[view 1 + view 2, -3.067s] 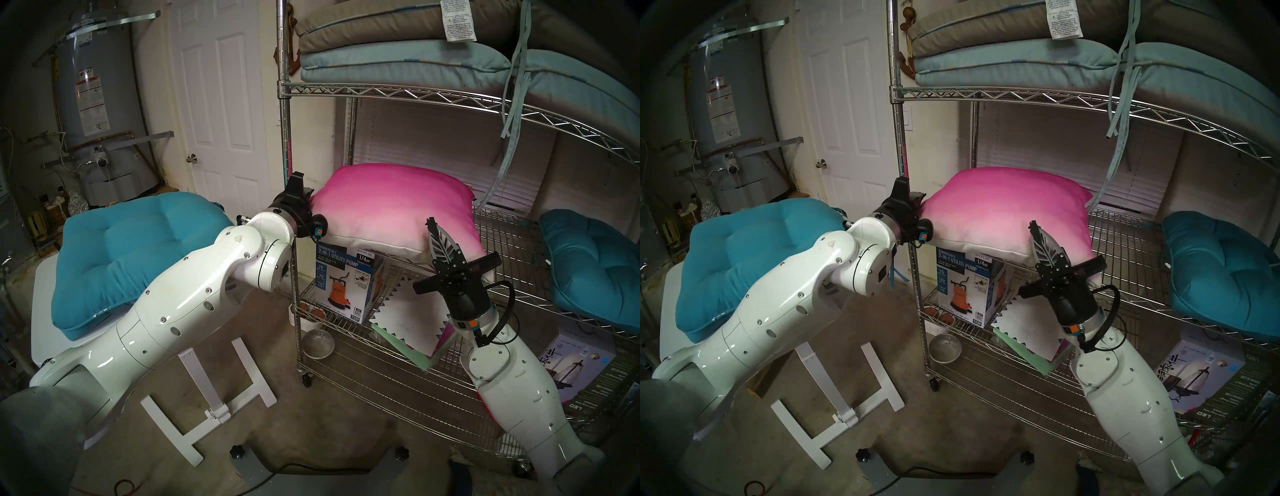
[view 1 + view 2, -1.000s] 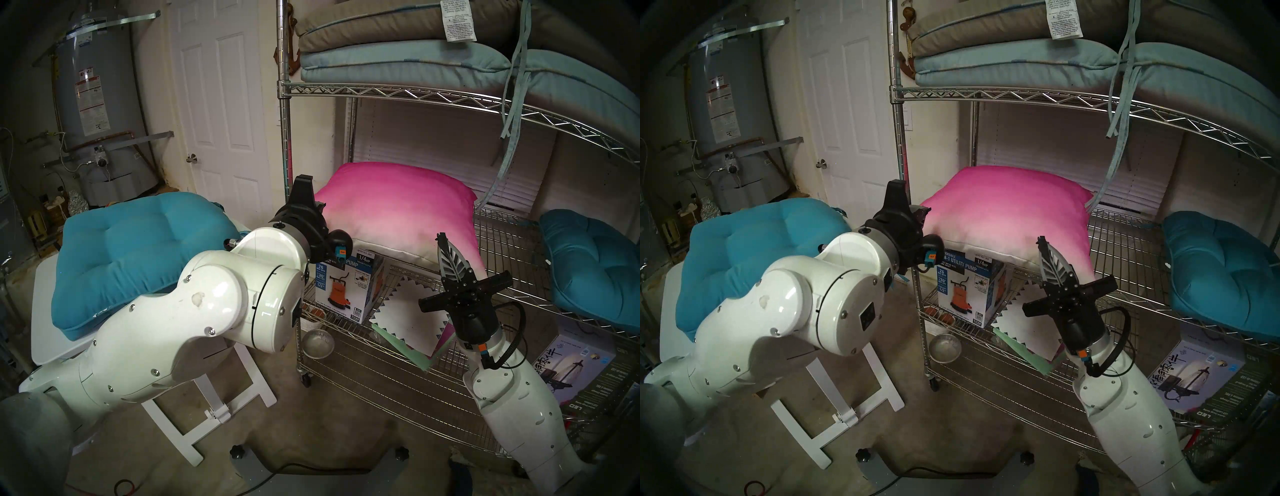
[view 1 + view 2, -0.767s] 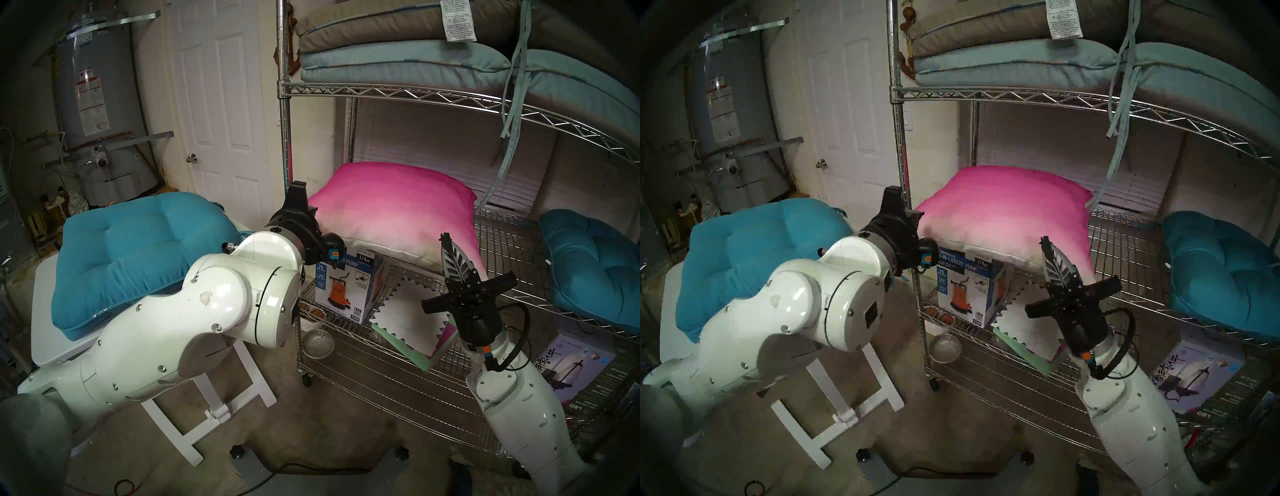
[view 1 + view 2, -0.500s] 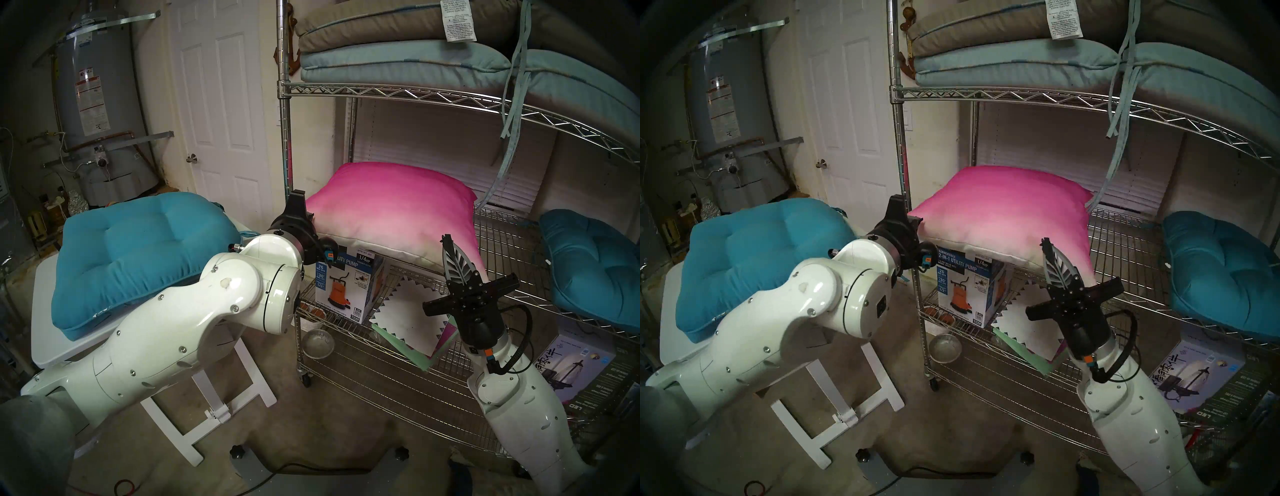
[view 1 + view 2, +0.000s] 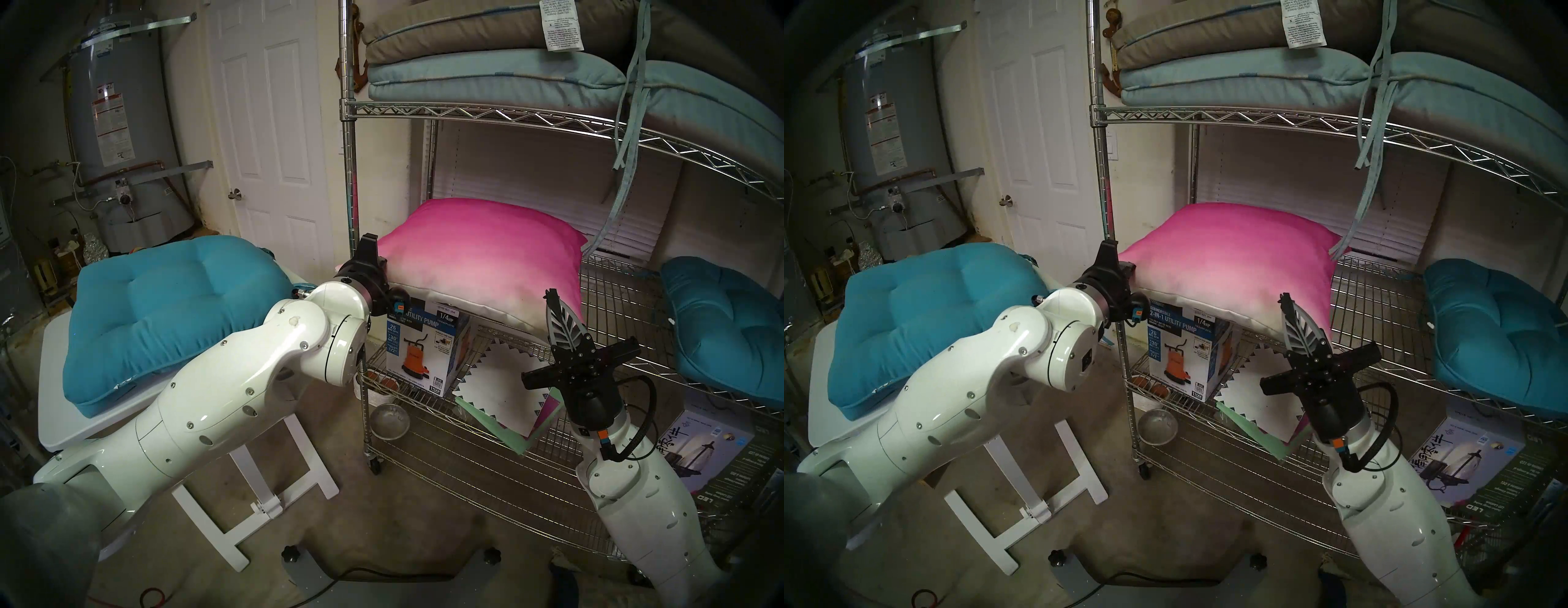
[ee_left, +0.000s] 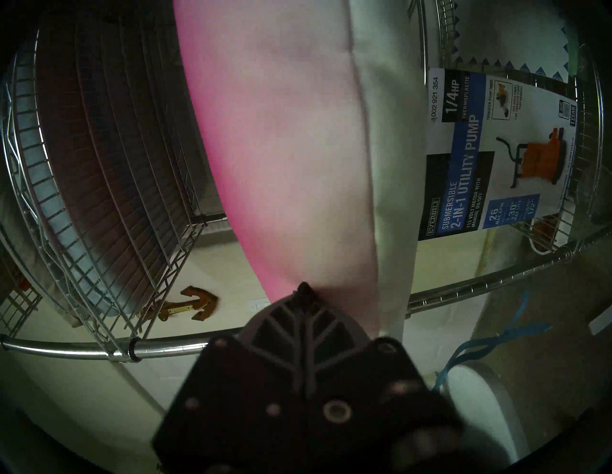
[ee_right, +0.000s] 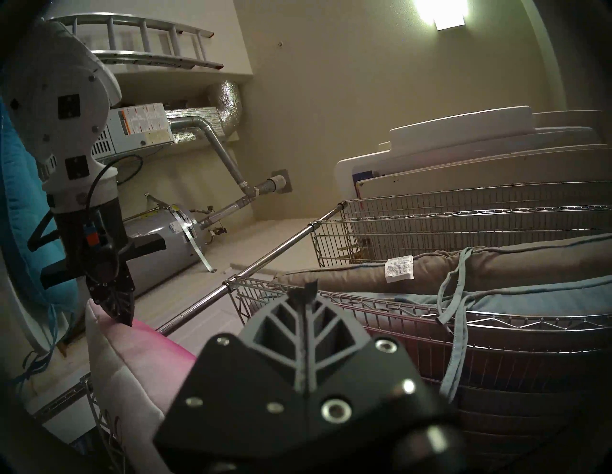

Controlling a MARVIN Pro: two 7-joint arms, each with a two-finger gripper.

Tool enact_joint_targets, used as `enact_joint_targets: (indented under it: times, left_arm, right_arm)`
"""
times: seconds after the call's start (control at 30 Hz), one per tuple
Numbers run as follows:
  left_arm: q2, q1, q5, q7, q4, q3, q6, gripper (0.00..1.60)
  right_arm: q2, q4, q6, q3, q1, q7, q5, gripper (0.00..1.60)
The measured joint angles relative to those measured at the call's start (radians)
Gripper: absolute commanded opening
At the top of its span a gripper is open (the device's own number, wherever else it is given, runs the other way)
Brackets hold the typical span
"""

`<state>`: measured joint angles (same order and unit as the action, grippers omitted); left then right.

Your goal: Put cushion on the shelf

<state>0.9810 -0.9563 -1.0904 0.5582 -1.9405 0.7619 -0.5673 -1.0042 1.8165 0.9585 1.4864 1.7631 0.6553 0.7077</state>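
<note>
The cushion (image 5: 479,254), pink fading to white, lies on the middle wire tier of the chrome shelf (image 5: 466,112). Its front edge overhangs a boxed pump. My left gripper (image 5: 382,265) is shut, and its tips press on the cushion's (image 6: 291,149) left corner just beside the shelf's front left post (image 6: 463,291). The left gripper (image 7: 124,317) shows the same contact in the right wrist view. My right gripper (image 5: 551,295) is shut and points up in front of the cushion's front right corner. I cannot tell whether it touches. Nothing sits between its fingers (image 7: 306,288).
A teal tufted cushion (image 5: 169,305) lies on the white table (image 5: 55,361) at the left. Another teal cushion (image 5: 721,331) sits on the same tier at the right. Flat taupe and pale-blue pads (image 5: 488,72) fill the tier above. The pump box (image 5: 424,352) stands below; a metal bowl (image 5: 389,420) is on the floor.
My left arm has straightened and its elbow dropped, while the gripper stayed at the cushion's left corner, which shifted slightly left. The right gripper drifted a little right.
</note>
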Motion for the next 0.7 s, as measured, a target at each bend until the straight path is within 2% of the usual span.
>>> enact_joint_targets:
  times: [0.33,0.7]
  left_arm:
    - [0.036,0.027,0.036,-0.065,0.118,0.009,0.067,0.0]
    - [0.116,0.069,0.075,-0.164,0.312,0.01,0.146,0.0]
  right_arm:
    - [0.002,0.0,0.0,-0.005,-0.006,0.0,-0.004,0.0]
    - [0.0,0.001,0.0,-0.027,-0.011,0.0,-0.007,0.0]
